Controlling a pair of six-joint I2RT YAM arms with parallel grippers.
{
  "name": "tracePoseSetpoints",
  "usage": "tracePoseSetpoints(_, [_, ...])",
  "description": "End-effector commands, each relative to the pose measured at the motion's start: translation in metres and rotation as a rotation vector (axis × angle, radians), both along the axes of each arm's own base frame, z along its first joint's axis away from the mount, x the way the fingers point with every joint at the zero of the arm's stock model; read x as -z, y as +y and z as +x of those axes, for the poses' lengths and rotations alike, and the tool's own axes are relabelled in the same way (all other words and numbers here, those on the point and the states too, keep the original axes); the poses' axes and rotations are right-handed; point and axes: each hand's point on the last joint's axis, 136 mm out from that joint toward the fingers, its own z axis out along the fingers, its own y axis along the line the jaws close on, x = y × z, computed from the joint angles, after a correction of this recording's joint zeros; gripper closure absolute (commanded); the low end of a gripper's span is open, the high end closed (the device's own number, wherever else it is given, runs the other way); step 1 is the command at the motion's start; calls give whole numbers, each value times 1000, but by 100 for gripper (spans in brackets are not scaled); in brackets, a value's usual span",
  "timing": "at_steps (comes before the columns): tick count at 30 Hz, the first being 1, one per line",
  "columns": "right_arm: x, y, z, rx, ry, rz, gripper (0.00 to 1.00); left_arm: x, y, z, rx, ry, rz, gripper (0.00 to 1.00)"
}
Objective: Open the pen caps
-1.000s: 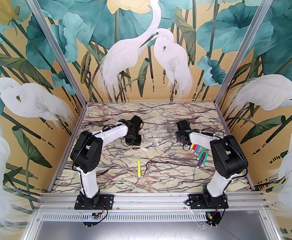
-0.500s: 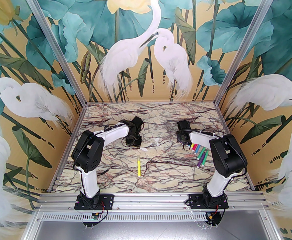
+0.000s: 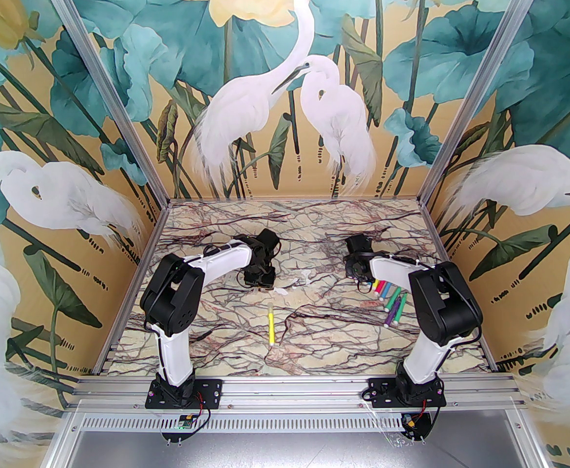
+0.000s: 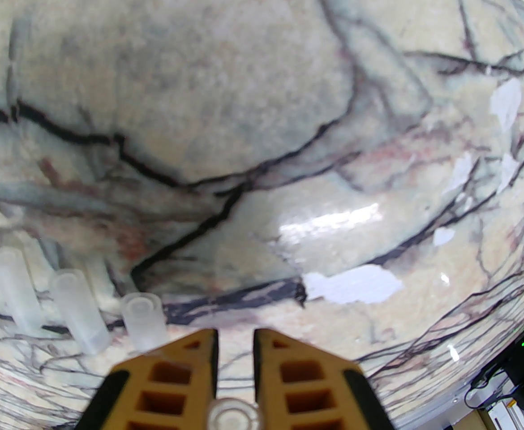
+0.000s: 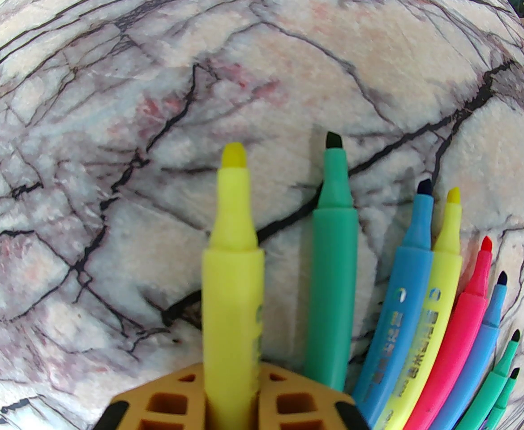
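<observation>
Found the right fingers (image 5: 233, 372) clamped tight round a yellow pen (image 5: 233, 258), tip bare and pointing away, out over the worktop (image 5: 109, 150). Spotted the other uncapped pens (image 5: 423, 285) fanned out just beside it on the right, the green pen (image 5: 333, 249) nearest. Over on the other side, caught the left fingers (image 4: 236, 343) closed almost all the way, pinching a clear cap (image 4: 235, 415) deep down between them, with only a slim gap at the tips. Noticed a row of loose caps (image 4: 76, 307) lying on the worktop just left of those fingers, the nearest one right up against them. From overhead, picked out a lone capped yellow pen (image 3: 271, 327) mid-worktop, well apart from the pile, cap still on by the look of it.

Reckoned most of the job done, with just that straggler left. Worried mainly about the drop-off: letting the clear cap go from too high and watching it bounce, roll off, or knock the lined-up ones about. Same deal on the right: setting the yellow pen down carelessly and smearing a wet tip across the worktop, or shoving the fan of pens out of place. Also figured on trouble finding see-through caps against that busy veining. Couldn't tell how high either set of fingers sat.
</observation>
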Motion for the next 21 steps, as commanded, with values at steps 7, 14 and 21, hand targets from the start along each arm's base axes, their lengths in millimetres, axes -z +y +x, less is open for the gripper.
tracePoseSetpoints(7, [1,-6,3,4,17,-27,90,16,9,-8,9,23,55,83])
tracePoseSetpoints(14, [0,-6,3,5,15,-26,89,18,11,-9,9,23,63,79])
tracePoseSetpoints(21, [-1,-7,2,5,15,-27,87,20,11,-10,9,26,65,76])
